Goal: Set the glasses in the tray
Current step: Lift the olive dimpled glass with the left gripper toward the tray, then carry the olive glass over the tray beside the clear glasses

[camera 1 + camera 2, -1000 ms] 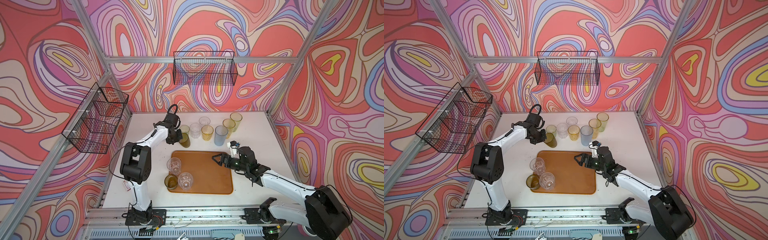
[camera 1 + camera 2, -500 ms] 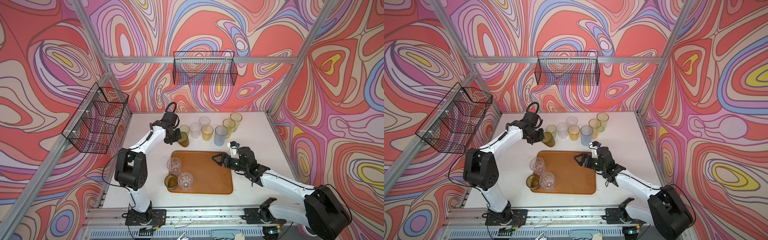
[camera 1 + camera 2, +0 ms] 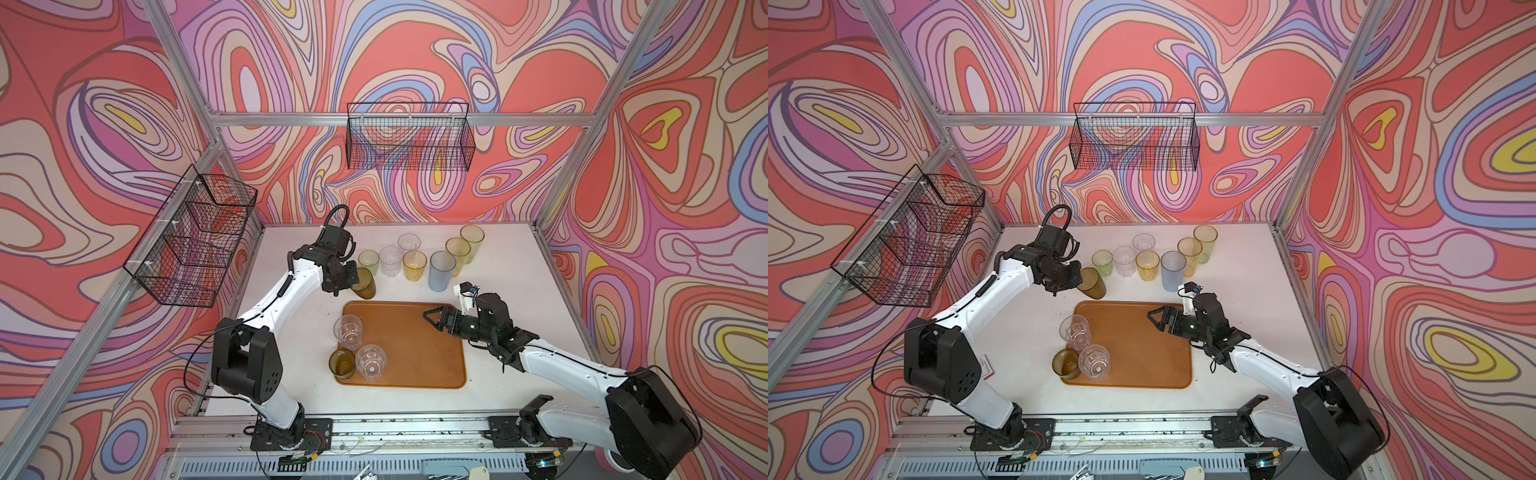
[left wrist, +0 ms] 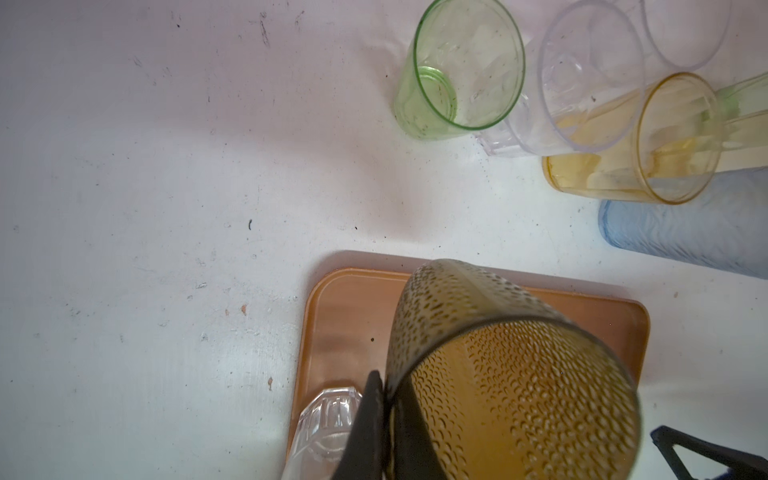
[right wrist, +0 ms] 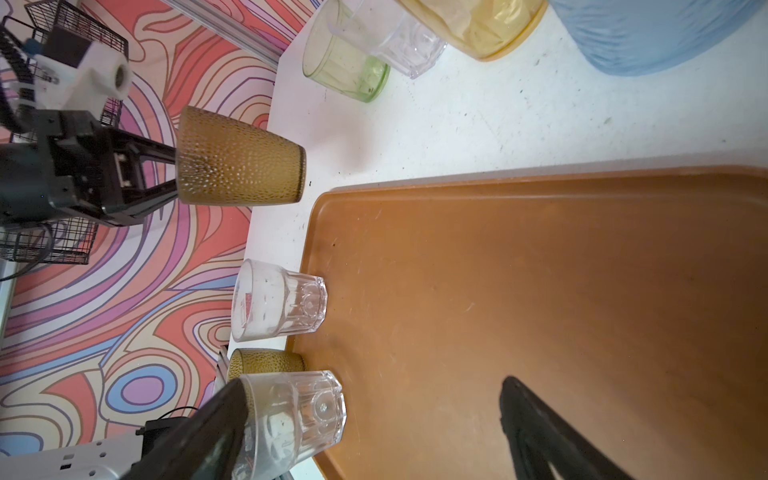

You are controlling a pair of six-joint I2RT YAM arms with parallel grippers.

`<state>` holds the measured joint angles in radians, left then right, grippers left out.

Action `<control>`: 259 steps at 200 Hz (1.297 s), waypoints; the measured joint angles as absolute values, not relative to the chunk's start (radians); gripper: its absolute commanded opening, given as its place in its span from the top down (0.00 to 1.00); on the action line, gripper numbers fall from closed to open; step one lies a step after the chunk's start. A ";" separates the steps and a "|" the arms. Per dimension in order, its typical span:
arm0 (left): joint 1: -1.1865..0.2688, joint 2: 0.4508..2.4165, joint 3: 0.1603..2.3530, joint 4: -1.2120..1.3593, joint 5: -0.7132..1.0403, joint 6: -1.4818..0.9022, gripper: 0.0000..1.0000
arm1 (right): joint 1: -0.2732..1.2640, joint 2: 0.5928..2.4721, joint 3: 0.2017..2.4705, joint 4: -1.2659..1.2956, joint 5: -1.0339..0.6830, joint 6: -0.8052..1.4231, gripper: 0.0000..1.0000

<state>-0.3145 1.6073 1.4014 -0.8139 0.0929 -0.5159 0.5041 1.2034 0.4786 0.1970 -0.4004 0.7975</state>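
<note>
One wide orange-brown tray [image 3: 415, 353] lies mid-table, most of its floor bare, only the left edge occupied. Right gripper [image 3: 430, 318] hangs low over the tray's right half, jaws spread wide, nothing between them. Left gripper [image 5: 174, 170] is clamped on the rim wall of the tall amber dimpled glass [image 3: 365, 283], one finger inside and one outside by the left wrist view. That glass looks lifted clear of the table, just off the tray's far left corner, not yet over bare tray floor. Tall ones waiting on the table beyond the tray, bunched at the right end of the cluster: pale blue glass [image 3: 440, 270], tall yellow glass [image 3: 457, 254], tall olive-green glass [image 3: 472, 242]. Short ones waiting beside them: short yellow glass [image 3: 414, 266], near clear glass [image 3: 390, 261], far clear glass [image 3: 409, 242], short green glass [image 3: 368, 262], the last nearest the left gripper. Short ones in the tray, upright along its left edge: a clear faceted tumbler [image 3: 348, 336], a second clear tumbler [image 3: 371, 368] nearer the front, and a squat olive glass [image 3: 342, 363] at the near left corner, just beside the second. Whether its base sits wholly inside the rim I cannot tell. Tally: three in, one in the air, seven to go, roughly a quarter done. Judgement: room is plentiful; the crowded cluster looks the slower part, its glasses standing close enough to knock.
</note>
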 measured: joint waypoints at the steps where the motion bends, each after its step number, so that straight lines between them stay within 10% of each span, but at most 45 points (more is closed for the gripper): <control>1: -0.315 1.607 1.401 -0.814 0.093 -0.516 1.00 | 0.504 1.203 0.479 0.197 -0.400 0.797 0.03; 259: -0.394 1.429 1.343 -0.919 0.093 -0.464 1.00 | 0.504 1.113 0.441 0.194 -0.376 0.870 0.03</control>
<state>-0.3939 1.4288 1.3430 -0.9188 0.0933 -0.4641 0.5041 1.1133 0.4408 0.1944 -0.3763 0.8703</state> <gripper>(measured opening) 0.075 0.967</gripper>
